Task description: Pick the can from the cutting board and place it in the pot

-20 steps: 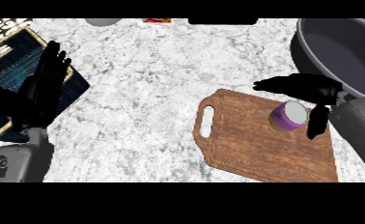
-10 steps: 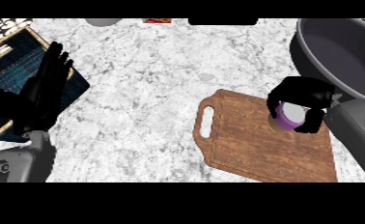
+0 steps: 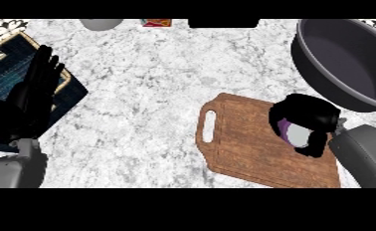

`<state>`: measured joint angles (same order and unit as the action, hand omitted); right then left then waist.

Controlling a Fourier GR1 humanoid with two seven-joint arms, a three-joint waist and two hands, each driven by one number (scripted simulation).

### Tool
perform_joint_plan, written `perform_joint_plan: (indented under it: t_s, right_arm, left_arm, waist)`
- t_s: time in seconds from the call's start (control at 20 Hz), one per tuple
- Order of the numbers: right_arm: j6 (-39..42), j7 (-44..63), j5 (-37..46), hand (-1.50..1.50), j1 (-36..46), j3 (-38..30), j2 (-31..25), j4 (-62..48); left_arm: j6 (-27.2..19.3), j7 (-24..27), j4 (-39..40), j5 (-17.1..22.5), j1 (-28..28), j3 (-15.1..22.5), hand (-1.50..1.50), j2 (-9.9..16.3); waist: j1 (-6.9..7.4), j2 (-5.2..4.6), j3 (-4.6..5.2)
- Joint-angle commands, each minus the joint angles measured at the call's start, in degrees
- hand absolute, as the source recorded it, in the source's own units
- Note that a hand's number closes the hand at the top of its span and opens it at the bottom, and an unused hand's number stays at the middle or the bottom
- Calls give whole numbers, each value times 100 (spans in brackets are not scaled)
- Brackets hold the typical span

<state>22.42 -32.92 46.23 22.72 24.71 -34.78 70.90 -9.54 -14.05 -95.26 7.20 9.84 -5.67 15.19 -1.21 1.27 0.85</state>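
Left hand (image 3: 33, 95) rests open, fingers straight, far left of the cutting board (image 3: 249, 145). Change since a second ago: right hand (image 3: 305, 118) has gone from hovering spread to curled round the can (image 3: 295, 134), so the grasp looks made; lift comes next. Can sits inside those fingers, at the board's right edge, just below the pot (image 3: 345, 60).

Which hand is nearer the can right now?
Right. The right hand is curled round the can over the cutting board. The left hand rests open at the view's left edge, far across the counter.
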Motion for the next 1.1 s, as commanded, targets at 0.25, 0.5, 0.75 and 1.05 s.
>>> perform_joint_plan:
  t_s: [0.25,0.5,0.75,1.05]
  right_arm:
    - [-305,1736,-220,150,-2488,-188,139,2691]
    - [-794,2109,-1016,150,-3402,-954,498,4078]
    - [-911,2572,-2155,150,-3284,-2291,800,5024]
    - [-995,3507,-2972,150,-3020,-3603,900,5718]
  left_arm:
    - [134,281,351,103,-94,-209,0,12]
    - [51,32,-8,108,-96,-292,0,107]
    - [54,110,-73,-31,-259,-45,0,-56]
    - [13,118,202,-129,61,37,0,-144]
  waist:
    - [-185,-74,-73]
    - [-246,-44,-79]
    - [-144,-77,-80]
    - [-13,-114,-80]
